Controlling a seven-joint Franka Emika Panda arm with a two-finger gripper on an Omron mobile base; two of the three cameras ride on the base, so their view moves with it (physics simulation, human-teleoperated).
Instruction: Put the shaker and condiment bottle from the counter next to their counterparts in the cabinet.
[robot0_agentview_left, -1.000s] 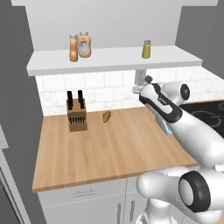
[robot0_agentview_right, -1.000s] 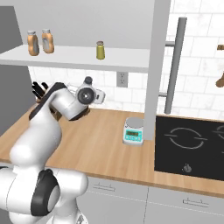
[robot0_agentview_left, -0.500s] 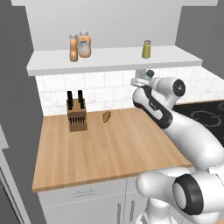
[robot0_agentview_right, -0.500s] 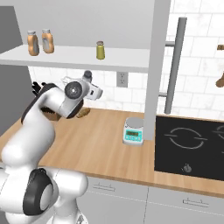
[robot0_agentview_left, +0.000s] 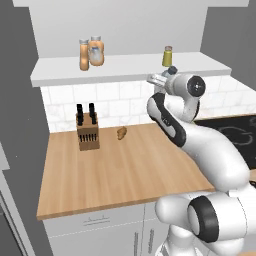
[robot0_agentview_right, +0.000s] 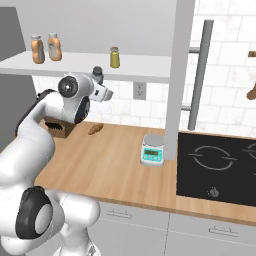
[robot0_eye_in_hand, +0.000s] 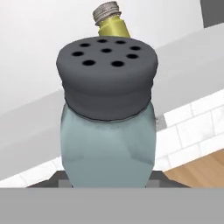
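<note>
Shaker (robot0_eye_in_hand: 107, 118) is the small blue-grey see-through one with a dark grey cap full of holes. It is held in the claw (robot0_agentview_left: 167, 75), which is closed tight on its lower body. It is lifted high above the wooden worktop (robot0_agentview_left: 120, 167), just under the thick white cabinet shelf (robot0_agentview_left: 125, 67) and below the yellow-green shaker with a grey top (robot0_agentview_left: 168, 56). It looks light, hard and smooth, so it could slip or tip. It is best gripped by its round body, under the cap. The small pale orange bottle (robot0_agentview_left: 83, 55) is seen on the shelf, beside the wider orange bottle (robot0_agentview_left: 96, 51).
</note>
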